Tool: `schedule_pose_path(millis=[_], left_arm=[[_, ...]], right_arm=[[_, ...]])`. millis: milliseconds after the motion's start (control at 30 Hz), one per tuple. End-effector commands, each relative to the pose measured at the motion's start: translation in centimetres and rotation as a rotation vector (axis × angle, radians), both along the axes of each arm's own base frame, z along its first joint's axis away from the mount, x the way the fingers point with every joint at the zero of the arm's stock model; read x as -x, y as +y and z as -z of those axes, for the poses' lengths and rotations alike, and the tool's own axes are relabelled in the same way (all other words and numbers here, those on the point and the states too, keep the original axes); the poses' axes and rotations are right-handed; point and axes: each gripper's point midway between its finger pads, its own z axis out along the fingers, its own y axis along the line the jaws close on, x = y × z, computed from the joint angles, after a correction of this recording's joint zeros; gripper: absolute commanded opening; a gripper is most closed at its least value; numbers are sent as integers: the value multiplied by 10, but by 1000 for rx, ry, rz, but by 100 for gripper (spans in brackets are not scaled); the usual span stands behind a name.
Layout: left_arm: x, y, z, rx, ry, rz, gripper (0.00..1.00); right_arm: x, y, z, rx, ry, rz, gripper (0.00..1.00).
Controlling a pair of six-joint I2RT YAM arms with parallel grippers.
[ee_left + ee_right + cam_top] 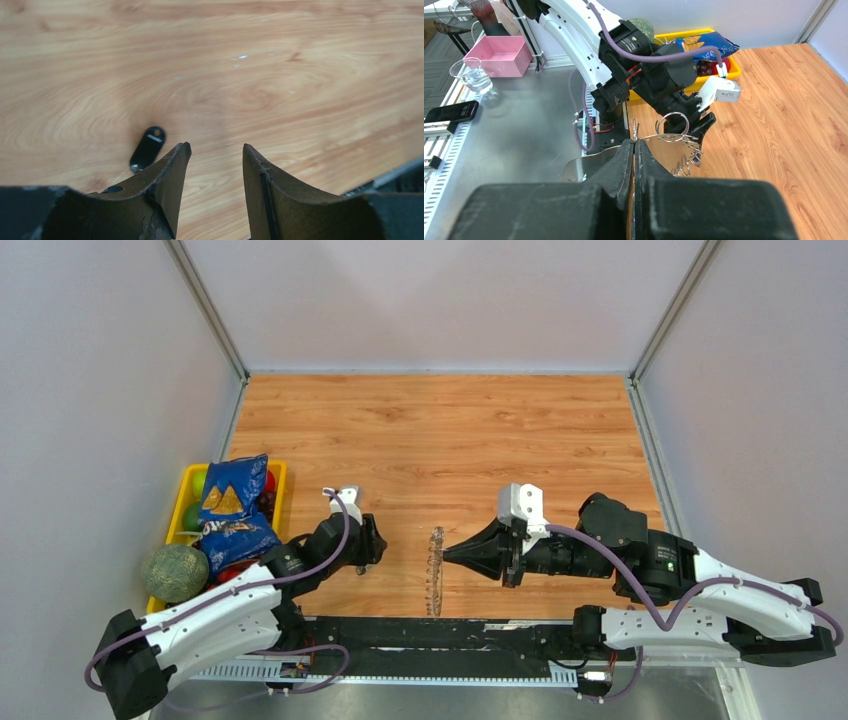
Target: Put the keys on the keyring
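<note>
From above, the right tool [447, 553] points left across the wooden counter [450, 430], its tip meeting the keyring [434, 571]. The keyring is held on edge well above the counter's front, between the two arms. The left tool [371, 540] hangs just left of it, apart from the hoop. A yellow bin [190, 480] with a blue chip bag [233, 508] sits at the far left.

In the left wrist view, the left tool [215, 150] stands about half open with only bare wood between its fingers. The key [147, 148] lies flat on the counter just beside the left fingertip [180, 155] — black head up, blade hidden.

In the right wrist view, the right tool [634, 146] is fully closed, pinching the keyring [672, 137] at its thin rim — small rings dangle beyond the tips.
</note>
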Motion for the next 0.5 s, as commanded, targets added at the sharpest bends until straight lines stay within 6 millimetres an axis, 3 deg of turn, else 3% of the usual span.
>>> schedule_pose_path(millis=[0,267,467], left_arm=[[-7,27,25,-57,36,-193,52],[-1,55,50,-171,78,-287,52],[3,63,56,-206,101,-305,51]], right_arm=[[3,-7,-17,-73,-16,-11,0],[6,-9,-10,-63,-13,-24,0],[7,-9,-8,-60,-17,-33,0]])
